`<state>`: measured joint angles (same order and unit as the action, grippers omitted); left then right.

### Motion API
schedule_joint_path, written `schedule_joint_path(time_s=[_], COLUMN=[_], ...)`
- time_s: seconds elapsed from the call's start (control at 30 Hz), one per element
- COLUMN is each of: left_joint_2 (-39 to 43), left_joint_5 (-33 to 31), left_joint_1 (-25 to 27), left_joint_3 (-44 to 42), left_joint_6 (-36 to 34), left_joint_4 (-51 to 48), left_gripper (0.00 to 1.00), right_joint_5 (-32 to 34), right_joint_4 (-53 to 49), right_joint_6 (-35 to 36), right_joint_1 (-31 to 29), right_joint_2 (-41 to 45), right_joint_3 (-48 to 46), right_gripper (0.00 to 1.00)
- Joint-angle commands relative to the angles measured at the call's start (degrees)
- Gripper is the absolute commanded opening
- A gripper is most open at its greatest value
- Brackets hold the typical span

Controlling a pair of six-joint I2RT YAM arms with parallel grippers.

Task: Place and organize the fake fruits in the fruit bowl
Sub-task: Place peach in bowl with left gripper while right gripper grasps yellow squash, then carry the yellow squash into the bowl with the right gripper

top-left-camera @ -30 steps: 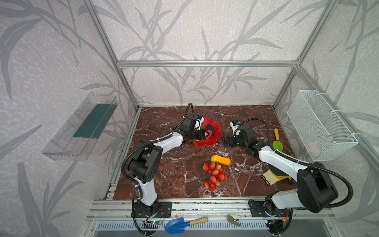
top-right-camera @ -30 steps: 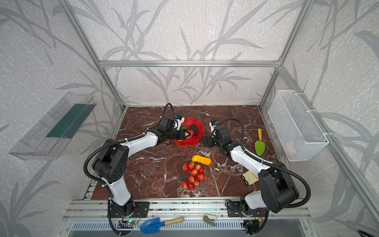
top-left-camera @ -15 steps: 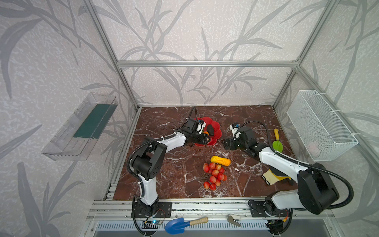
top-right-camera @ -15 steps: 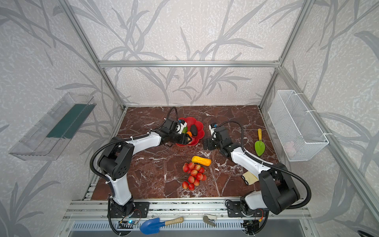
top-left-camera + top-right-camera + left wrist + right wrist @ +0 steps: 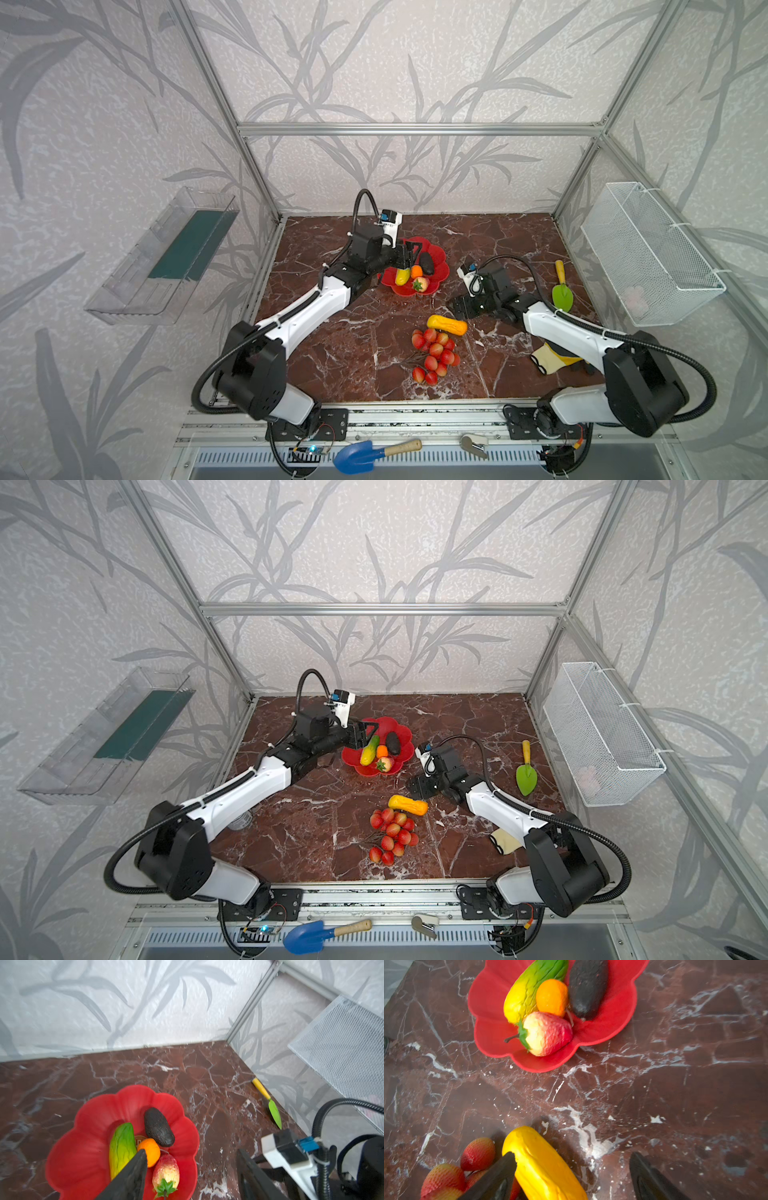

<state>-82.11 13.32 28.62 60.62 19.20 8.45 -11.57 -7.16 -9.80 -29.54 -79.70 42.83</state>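
The red fruit bowl (image 5: pixel 439 254) (image 5: pixel 404 734) (image 5: pixel 87 1153) (image 5: pixel 618 1007) holds a green-yellow oblong (image 5: pixel 402 276) (image 5: pixel 121 1147), an orange ball (image 5: pixel 417 271) (image 5: pixel 150 1154), a dark avocado (image 5: pixel 427 263) (image 5: pixel 159 1126) and a strawberry (image 5: pixel 421 284) (image 5: pixel 546 1033). My left gripper (image 5: pixel 409 253) (image 5: pixel 191 1151) hovers open and empty over the bowl's left side. A yellow-orange oblong (image 5: pixel 447 325) (image 5: pixel 542 1165) and a bunch of red berries (image 5: pixel 434 355) (image 5: pixel 446 1176) lie on the table. My right gripper (image 5: pixel 459 307) (image 5: pixel 573 1154) is open above the oblong's end, not yet touching it.
A green trowel (image 5: pixel 562 291) lies at the right and a yellow-black glove (image 5: pixel 552 359) under my right arm. On the right wall hangs a white wire basket (image 5: pixel 648 253), on the left wall a clear tray (image 5: pixel 166 257). A blue scoop (image 5: pixel 361 455) lies on the front rail.
My left gripper has opened and risen from the bowl's middle. My right gripper has come forward and down toward the yellow-orange oblong, its jaws narrowing a little.
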Motion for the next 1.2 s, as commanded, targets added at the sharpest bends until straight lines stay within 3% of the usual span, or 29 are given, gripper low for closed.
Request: schedule_joint_path(time_s=[0.0, 0.2, 0.6, 0.77, 0.97, 1.17], left_joint_2=[4.26, 12.86, 16.53, 17.05, 18.39, 20.91], left_joint_5=[-8.64, -11.01, -11.11, -11.48, -11.81, -11.88], left_joint_1=[-0.53, -3.82, -6.02, -6.62, -7.09, -7.79], left_joint_3=[-7.15, -17.01, -20.45, -21.02, -21.33, -23.03], left_joint_6=[1.62, 6.01, 7.9, 8.29, 7.87, 8.09], left_joint_4=[5.93, 9.0, 7.07, 7.02, 5.34, 1.38], left_gripper=[0.73, 0.79, 0.82, 0.82, 0.82, 0.81], right_joint_5=[-0.83, -0.34, 2.97, 5.5, 9.4, 15.25], right_joint_4=[-2.3, -2.4, -4.11, -3.94, -4.96, -7.02], right_joint_6=[0.9, 0.6, -1.09, -1.31, -1.69, 0.3], right_joint_1=[-2.48, -5.86, -7.59, -7.61, -7.55, -7.12], right_joint_2=[-0.16, -2.0, -10.56, -12.62, -11.47, -6.67], right_joint_3=[-0.47, -0.47, 3.64, 4.78, 5.9, 8.96], right_gripper=[0.85, 0.84, 0.76, 0.63, 0.36, 0.28])
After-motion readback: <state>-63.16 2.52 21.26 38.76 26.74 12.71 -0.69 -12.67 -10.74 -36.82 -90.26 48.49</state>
